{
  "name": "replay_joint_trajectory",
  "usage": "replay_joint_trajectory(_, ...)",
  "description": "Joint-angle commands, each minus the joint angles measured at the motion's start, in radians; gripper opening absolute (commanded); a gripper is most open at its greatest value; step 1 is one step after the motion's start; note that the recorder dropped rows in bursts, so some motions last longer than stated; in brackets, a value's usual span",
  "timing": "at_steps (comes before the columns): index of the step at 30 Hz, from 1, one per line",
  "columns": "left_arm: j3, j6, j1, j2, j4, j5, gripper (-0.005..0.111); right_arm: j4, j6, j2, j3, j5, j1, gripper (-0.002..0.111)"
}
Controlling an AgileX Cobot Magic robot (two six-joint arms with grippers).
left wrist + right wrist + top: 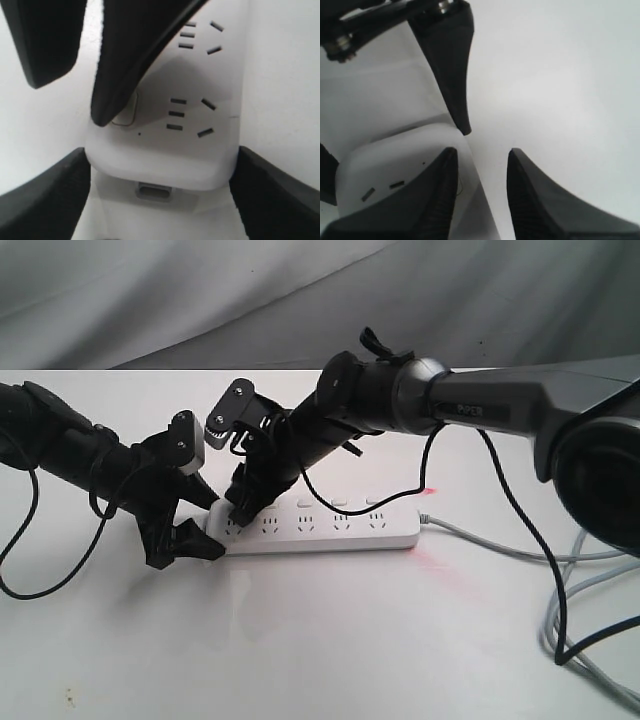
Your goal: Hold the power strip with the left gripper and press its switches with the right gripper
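Furthest left, the slim black left arm (70, 445) reaches in over the white surface (300, 640), with a loose black cable (25, 550) looping beneath it. Its left claw (205, 525) straddles the left end of the power strip (330, 528), one finger behind the end and one in front. In the left wrist view these fingers (50, 200) sit against both long sides of the rounded end, so the claw is closed onto the strip and grips it.

The strip lies flat on the surface, running from that end toward the right, sockets facing up. Just right of the left claw, the right claw (242, 510) comes down onto the strip's first socket area, having reached across from the right side. Its jaws stand a narrow gap apart and hold nothing. In the left wrist view one of its fingertips (107, 112) rests on the edge of the end switch (129, 112), while the other finger hangs off to the side over bare surface.

Further right, the remaining switches (338, 503) line the strip's far edge, untouched. A red glow (430, 490) shows at the strip's right end, where the grey cord (500, 545) leaves and curls away. Above it stretches the thick right arm (500, 405).
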Motion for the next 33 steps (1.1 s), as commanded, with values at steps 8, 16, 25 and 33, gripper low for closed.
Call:
replay_joint_trajectory(8,-0.007,0.001,0.0,-0.002,-0.01,0.0,0.054,-0.054,-0.009,0.012,-0.002,0.02,0.004,0.032)
replay_joint_trajectory(16,-0.007,0.001,0.0,-0.002,-0.01,0.0,0.054,-0.059,-0.009,0.034,-0.002,0.032,0.004,0.032)
replay_joint_trajectory(25,-0.007,0.001,0.0,-0.002,-0.01,0.0,0.054,-0.078,-0.009,0.044,-0.002,0.078,0.002,0.032)
replay_joint_trajectory(33,-0.007,0.001,0.0,-0.002,-0.01,0.0,0.054,-0.108,-0.009,0.069,-0.002,0.08,0.002,0.032)
